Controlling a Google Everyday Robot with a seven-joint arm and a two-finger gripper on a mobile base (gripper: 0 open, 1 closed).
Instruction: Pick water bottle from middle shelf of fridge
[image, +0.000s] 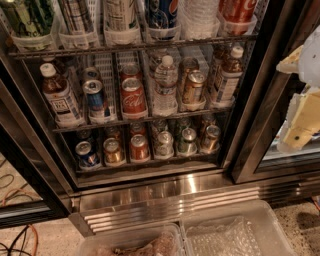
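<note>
Fridge (250, 125), front view. The middle shelf (145, 119) carries one row of lanes: from the left, the left-end bottle (59, 100), first can (98, 100), second can (133, 96), the water bottle (165, 87) at centre, third can (193, 87) and the right-end bottle (227, 77). The upper rack (130, 47) lies above and the lower rack (150, 161) below, bearing a row of small cans (139, 148). The pincer (300, 117) hangs right of the shelves, before the glass door (280, 150), well apart from the water bottle. Two bins (235, 230) lie before the base strip (165, 192).
</note>
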